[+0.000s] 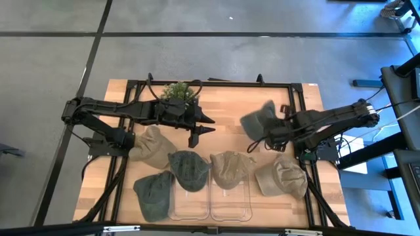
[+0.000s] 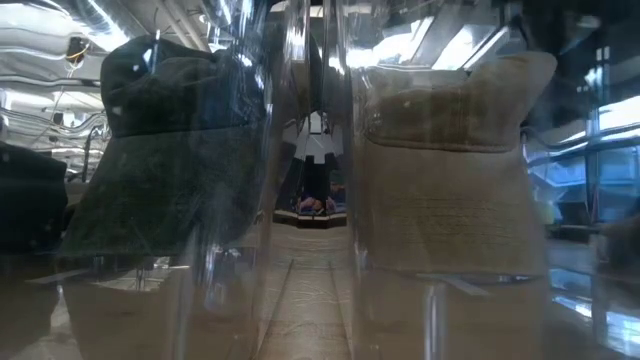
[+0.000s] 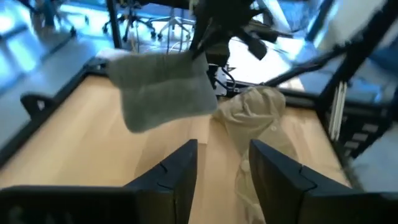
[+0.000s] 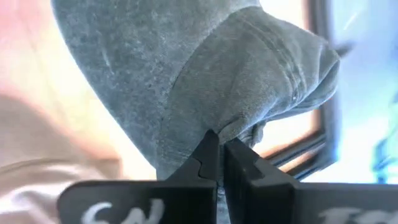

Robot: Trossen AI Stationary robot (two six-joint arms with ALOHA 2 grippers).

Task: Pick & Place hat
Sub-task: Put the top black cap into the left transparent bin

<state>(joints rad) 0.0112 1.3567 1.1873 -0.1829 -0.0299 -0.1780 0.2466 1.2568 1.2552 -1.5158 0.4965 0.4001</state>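
A grey hat (image 1: 258, 120) is in my right gripper (image 1: 261, 140), right of the table's middle. It also shows in the left wrist view (image 3: 163, 89) and fills the right wrist view (image 4: 199, 68). My left gripper (image 1: 201, 128) is open at the table's centre, its fingers (image 3: 179, 175) pointing toward the grey hat, touching nothing. Several more hats lie flat along the near half of the table: a tan one (image 1: 153, 145), a dark green one (image 1: 188, 169), another dark green one (image 1: 153, 193) and two tan ones. My right gripper is shut on a bunched fold of the grey hat's cloth (image 4: 231, 127), pinched between the two fingertips (image 4: 208, 155). How many layers are caught cannot be told. The hat is lifted clear of the table and hangs slack from the gripper (image 3: 217, 46).
Two clear bins (image 1: 210, 204) stand at the table's near edge; in the low view a dark hat (image 2: 160, 150) and a tan hat (image 2: 450, 150) show through them. A potted plant (image 1: 178, 92) stands at the far edge. A black frame (image 1: 298, 92) rims the table.
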